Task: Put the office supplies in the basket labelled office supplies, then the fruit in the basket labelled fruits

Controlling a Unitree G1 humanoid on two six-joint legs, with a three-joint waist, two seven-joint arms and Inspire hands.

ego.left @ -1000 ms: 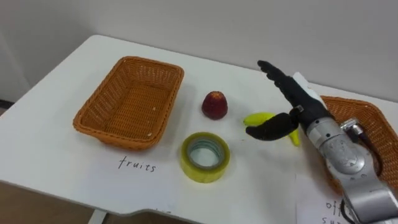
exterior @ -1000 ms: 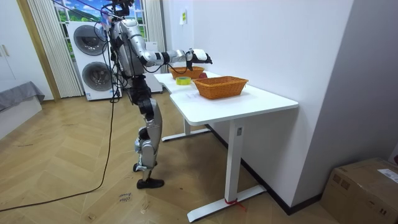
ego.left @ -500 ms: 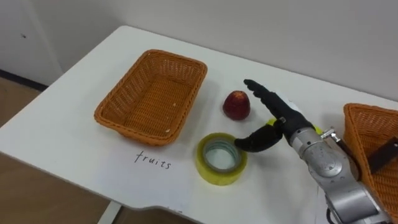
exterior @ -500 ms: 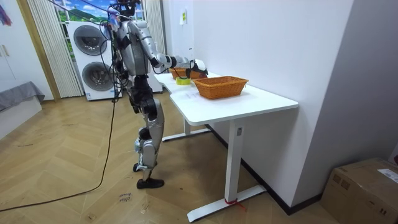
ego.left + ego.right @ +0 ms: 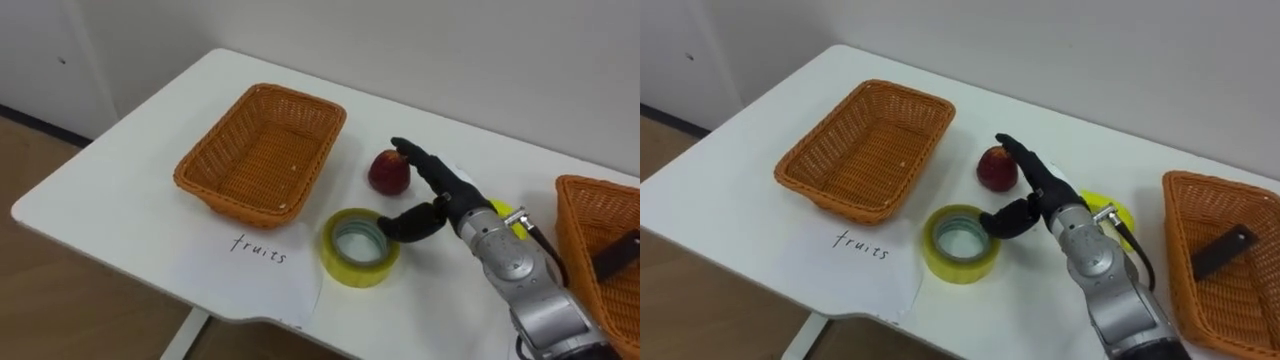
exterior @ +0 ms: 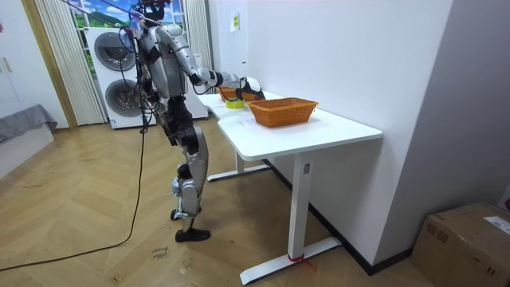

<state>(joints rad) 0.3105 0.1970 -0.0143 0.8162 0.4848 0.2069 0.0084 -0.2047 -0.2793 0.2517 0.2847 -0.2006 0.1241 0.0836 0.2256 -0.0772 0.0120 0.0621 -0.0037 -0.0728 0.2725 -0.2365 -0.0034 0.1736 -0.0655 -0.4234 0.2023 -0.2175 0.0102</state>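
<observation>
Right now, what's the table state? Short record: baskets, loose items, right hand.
left basket: empty
right basket: holds a dark flat item
apple: on table, between the baskets
tape roll: on table, in front of apple
banana: on table, partly behind the right arm
right hand: open, holding nothing, between apple and tape roll

White table (image 5: 110, 195); paper label (image 5: 262, 262) at its near edge. Room view's left: stacked washing machines (image 6: 115, 70). Room view's right: cardboard box (image 6: 470, 239).
</observation>
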